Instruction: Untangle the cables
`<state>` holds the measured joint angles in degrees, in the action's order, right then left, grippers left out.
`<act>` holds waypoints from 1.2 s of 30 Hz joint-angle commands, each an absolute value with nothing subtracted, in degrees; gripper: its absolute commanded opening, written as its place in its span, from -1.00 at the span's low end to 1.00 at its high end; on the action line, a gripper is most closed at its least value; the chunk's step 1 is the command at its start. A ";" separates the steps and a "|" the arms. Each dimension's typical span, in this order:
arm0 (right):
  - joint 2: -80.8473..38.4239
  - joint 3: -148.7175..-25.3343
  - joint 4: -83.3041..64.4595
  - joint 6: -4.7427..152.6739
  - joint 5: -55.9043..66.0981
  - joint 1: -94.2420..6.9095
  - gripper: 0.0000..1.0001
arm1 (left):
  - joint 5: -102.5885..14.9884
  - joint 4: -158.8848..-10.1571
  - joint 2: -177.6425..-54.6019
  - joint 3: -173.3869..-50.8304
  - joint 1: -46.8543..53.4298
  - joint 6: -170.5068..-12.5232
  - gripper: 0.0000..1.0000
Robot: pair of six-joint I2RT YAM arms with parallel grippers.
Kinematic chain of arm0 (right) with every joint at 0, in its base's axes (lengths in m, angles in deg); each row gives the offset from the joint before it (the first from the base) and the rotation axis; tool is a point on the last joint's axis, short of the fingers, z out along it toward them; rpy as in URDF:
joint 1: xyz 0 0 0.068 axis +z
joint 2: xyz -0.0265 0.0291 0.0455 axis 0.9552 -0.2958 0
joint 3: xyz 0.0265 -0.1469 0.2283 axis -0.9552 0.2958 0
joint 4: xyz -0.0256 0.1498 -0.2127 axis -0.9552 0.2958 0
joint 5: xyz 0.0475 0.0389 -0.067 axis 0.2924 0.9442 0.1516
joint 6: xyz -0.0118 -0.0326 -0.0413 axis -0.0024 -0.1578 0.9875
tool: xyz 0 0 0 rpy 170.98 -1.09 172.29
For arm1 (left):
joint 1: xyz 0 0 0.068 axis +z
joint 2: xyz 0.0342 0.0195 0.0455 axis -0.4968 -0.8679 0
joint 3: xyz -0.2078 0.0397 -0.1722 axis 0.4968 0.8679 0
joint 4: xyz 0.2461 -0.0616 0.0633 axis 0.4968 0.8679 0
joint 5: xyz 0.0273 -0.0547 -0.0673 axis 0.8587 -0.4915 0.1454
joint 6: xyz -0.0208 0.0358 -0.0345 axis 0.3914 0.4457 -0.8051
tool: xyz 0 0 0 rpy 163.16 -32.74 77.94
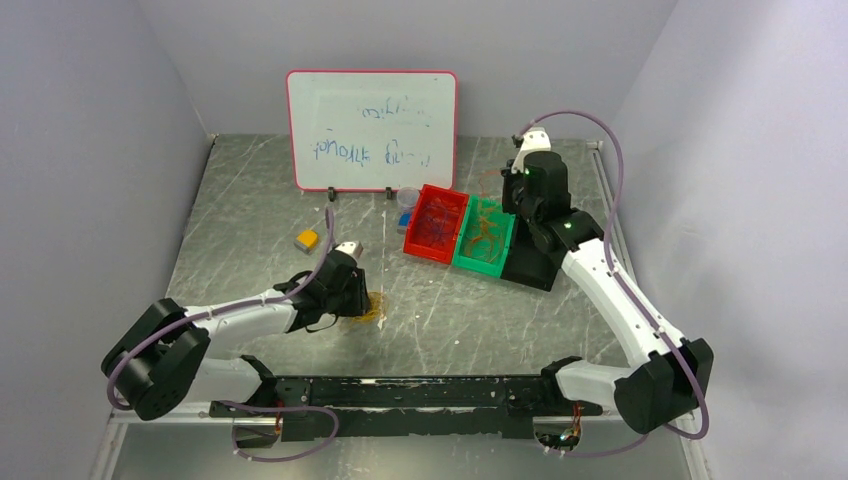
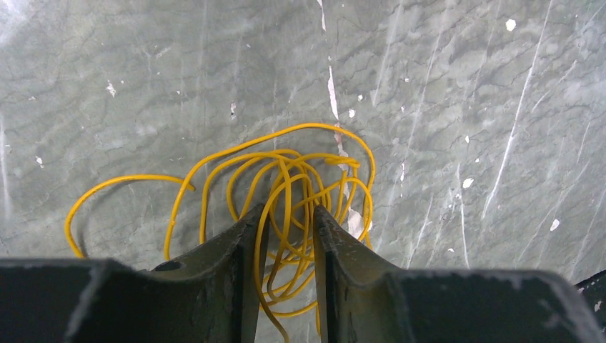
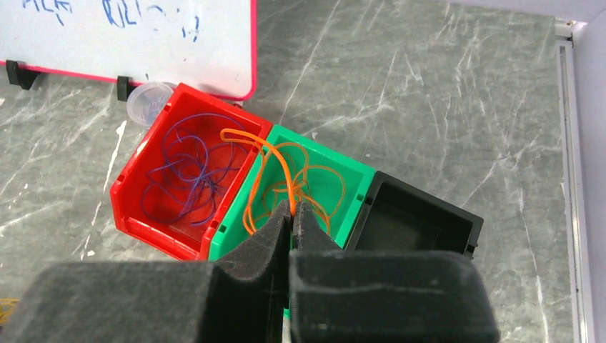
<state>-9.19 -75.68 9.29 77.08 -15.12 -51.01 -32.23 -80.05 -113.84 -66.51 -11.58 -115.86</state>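
Left pincer (image 2: 287, 211) straddles yellow cable (image 2: 282, 168) mid-tabletop, jaws spread; I see right pincer (image 3: 291, 207) pinching orange cable (image 3: 271, 150) over green bin (image 3: 354, 187).

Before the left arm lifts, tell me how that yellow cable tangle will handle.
The yellow cable is probably floppy: it lies in loose, thin loops. It likely weighs little, being so thin. Lifted, the loops may hang and drag along together, since they cross one another between the fingers of the left gripper.
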 commanded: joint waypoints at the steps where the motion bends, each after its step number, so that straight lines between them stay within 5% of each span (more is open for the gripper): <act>1: -9.69 -76.69 10.84 76.54 -13.44 -51.82 -1.00 | -33.88 -79.59 -115.45 -67.66 -11.73 -114.95 -0.30; 36: -23.04 -71.58 12.38 72.19 -18.74 -53.28 -1.00 | -33.44 -79.17 -114.45 -66.47 -11.81 -116.43 -0.29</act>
